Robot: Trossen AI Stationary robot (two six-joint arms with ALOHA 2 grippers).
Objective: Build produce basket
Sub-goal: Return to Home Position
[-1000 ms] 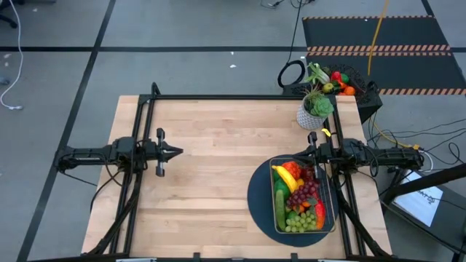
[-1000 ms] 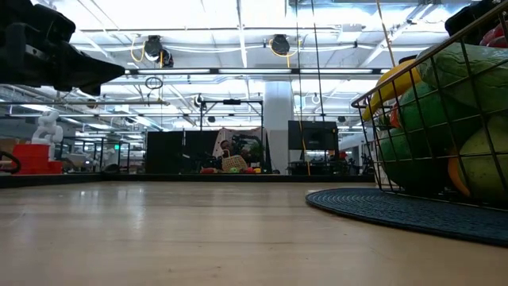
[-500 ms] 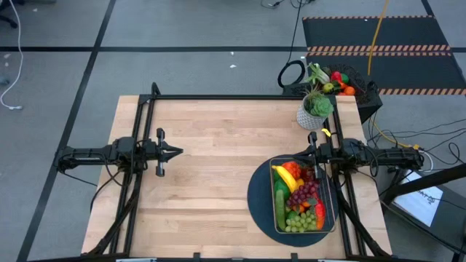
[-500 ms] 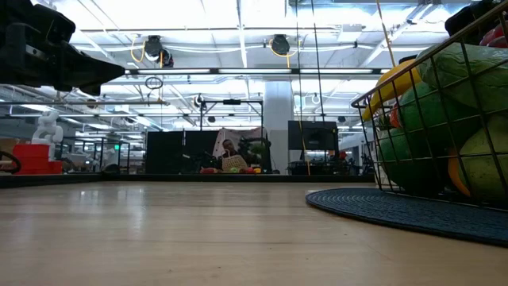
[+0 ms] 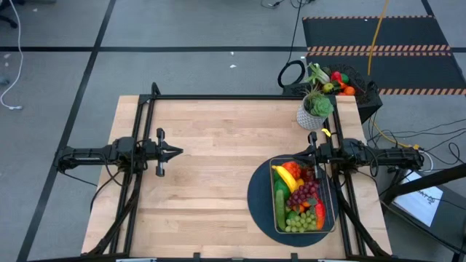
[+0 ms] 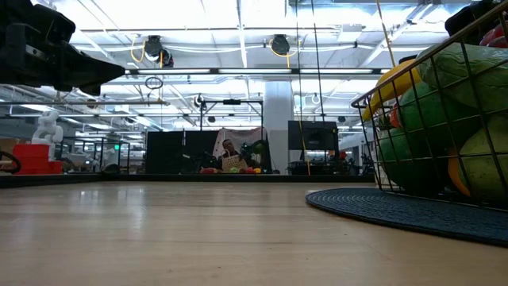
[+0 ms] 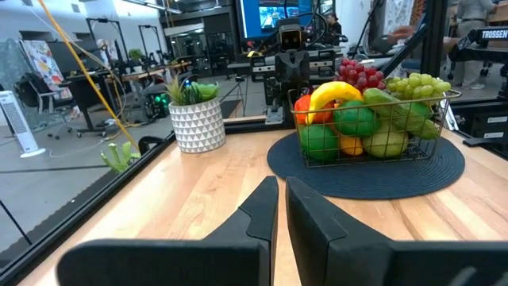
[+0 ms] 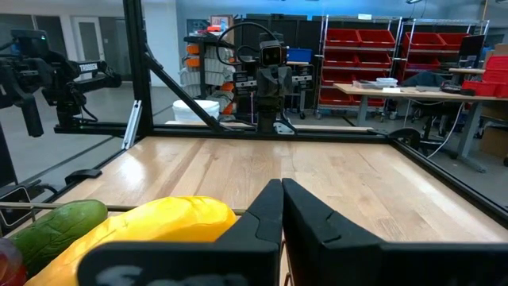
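Your left pincer (image 5: 177, 152) and right pincer (image 5: 313, 153) are pinched shut and empty, unmoved over the last second. The produce (image 5: 302, 196) lies heaped in the basket (image 5: 334, 207) on the tabletop (image 5: 211, 131), so your build looks finished and both arms parked.

The left arm (image 5: 109, 154) is folded low and level, with the wrist straight, and it points toward the right arm (image 5: 371, 154). Its jaws are pressed together (only a thin slit shows between them). The right arm is folded low as well, pointing at the left one, jaws closed.
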